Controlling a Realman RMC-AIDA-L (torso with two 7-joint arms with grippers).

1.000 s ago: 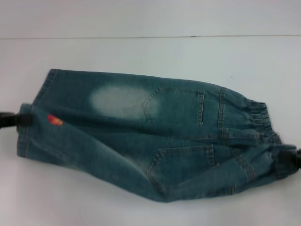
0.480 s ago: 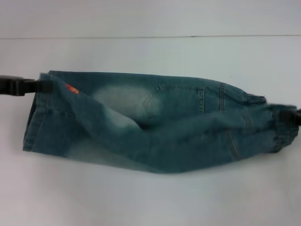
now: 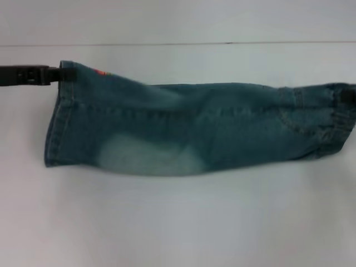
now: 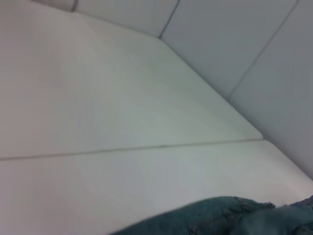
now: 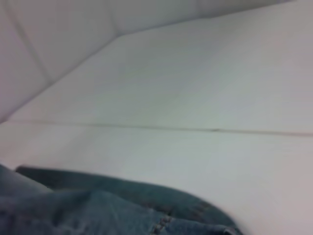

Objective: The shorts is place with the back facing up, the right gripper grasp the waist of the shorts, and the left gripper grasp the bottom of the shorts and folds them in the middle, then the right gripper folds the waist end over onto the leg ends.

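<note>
While the shorts [image 3: 189, 130] are pinched by the left gripper [image 3: 55, 74] at the hem and the right gripper [image 3: 346, 95] at the waist, both edges should be lowered level.

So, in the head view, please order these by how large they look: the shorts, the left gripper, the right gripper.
1. The shorts, by far the largest.
2. The left gripper, reaching in from the picture's edge.
3. The right gripper; only a small part shows at the edge, so its real size is unsure.
</note>
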